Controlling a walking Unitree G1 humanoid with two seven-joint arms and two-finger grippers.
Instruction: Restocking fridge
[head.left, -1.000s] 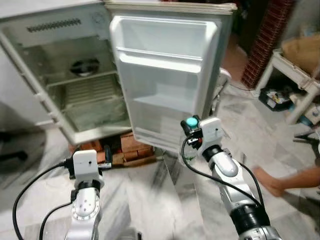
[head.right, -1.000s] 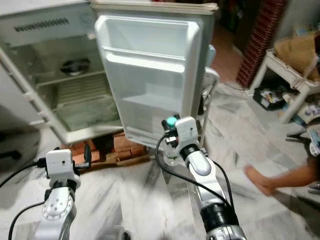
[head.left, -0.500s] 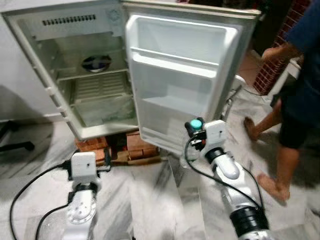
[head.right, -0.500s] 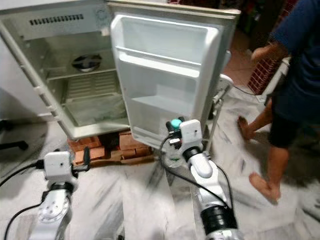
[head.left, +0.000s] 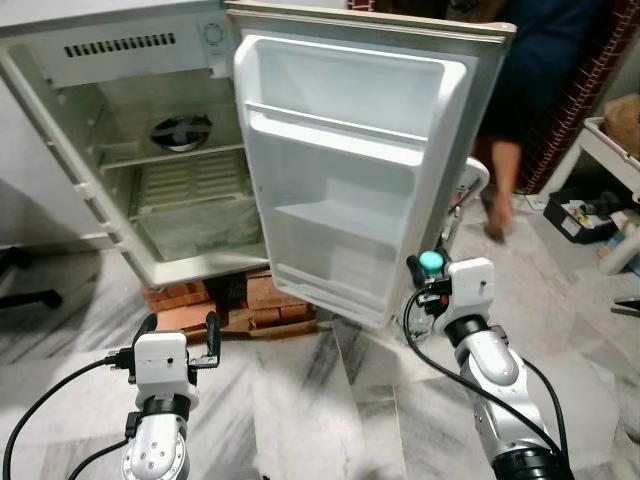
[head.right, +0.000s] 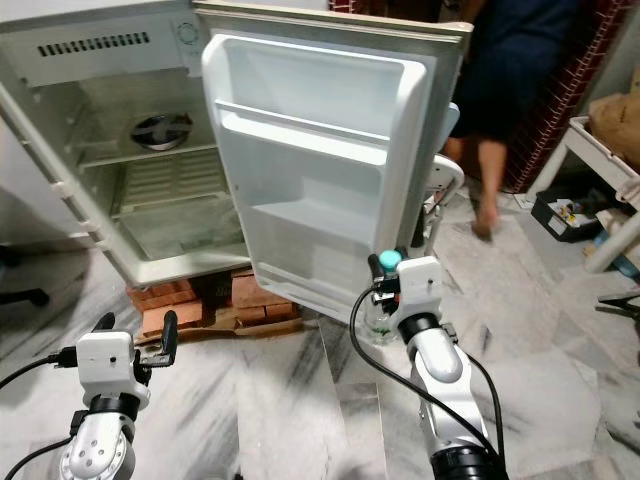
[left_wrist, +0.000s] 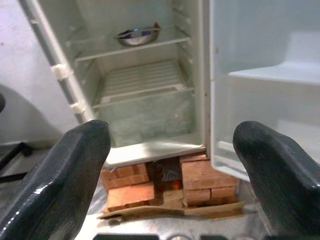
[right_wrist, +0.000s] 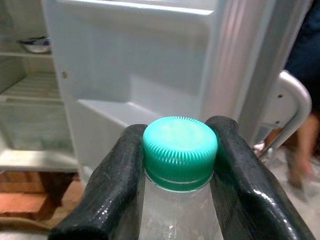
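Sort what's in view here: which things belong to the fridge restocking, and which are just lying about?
Part of the job:
- bottle with green cap, clamped in the right gripper
- fridge, its door open
- left gripper, open, idle

Just lying about:
- steel bowl on the fridge shelf
- bricks under the fridge
- person behind the door

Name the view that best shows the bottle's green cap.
Right wrist view: the green cap sits close up, clamped between the right gripper fingers. Both eye views show it small beside the fridge door.
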